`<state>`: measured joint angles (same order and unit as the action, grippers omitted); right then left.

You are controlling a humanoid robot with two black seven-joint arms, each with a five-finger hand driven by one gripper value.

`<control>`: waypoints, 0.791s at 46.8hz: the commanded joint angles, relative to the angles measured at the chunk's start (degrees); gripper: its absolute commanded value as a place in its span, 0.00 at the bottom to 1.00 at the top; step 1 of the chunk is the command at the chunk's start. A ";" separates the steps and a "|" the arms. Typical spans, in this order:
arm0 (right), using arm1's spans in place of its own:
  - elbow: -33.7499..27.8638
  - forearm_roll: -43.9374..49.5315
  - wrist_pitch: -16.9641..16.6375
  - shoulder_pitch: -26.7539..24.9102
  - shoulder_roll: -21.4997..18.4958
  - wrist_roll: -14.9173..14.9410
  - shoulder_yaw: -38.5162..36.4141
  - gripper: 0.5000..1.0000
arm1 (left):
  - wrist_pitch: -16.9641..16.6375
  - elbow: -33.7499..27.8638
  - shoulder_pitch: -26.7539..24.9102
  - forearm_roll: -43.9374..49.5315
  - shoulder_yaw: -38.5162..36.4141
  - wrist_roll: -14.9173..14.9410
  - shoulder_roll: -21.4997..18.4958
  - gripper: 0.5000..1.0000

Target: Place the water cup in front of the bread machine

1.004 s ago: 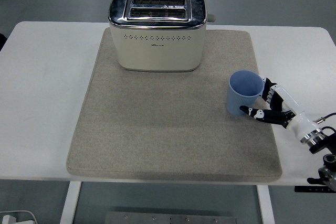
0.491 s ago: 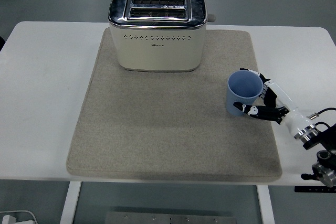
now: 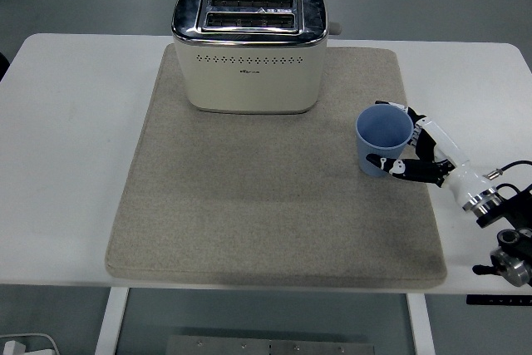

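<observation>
Cup: the blue cup (image 3: 384, 140) stands upright on the grey mat (image 3: 249, 197), near its right edge, off to the right of the toaster (image 3: 248, 49).
Hand: the right hand (image 3: 418, 154) is wrapped around the cup's right side, thumb in front and fingers behind, gripping it.
Done: the grasp looks made.
Left: carrying the cup left to the bare mat in front of the toaster, then letting go.
Tabletop: the white tabletop (image 3: 66, 139) carries the mat.

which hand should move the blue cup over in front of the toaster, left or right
Right. The right hand already has its fingers wrapped around the blue cup at the mat's right side; the toaster sits behind. The left arm isn't in view.
</observation>
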<state>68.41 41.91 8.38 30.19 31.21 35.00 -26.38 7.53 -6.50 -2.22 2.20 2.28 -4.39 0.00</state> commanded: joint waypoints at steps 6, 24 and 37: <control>0.06 1.77 -0.03 2.24 -0.01 0.00 3.53 0.00 | -0.06 0.00 -0.07 0.00 0.00 -0.01 0.00 1.00; 1.03 -0.08 -0.11 6.29 -4.22 0.00 4.23 0.00 | 0.02 0.00 -0.07 0.00 0.00 0.00 0.00 1.00; -1.25 -0.60 0.41 10.24 -14.68 0.00 5.46 0.00 | -0.06 0.00 0.02 0.00 0.00 0.00 0.00 1.00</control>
<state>68.20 41.39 8.66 39.59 19.25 35.00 -21.67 7.54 -6.50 -2.20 2.20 2.29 -4.39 0.00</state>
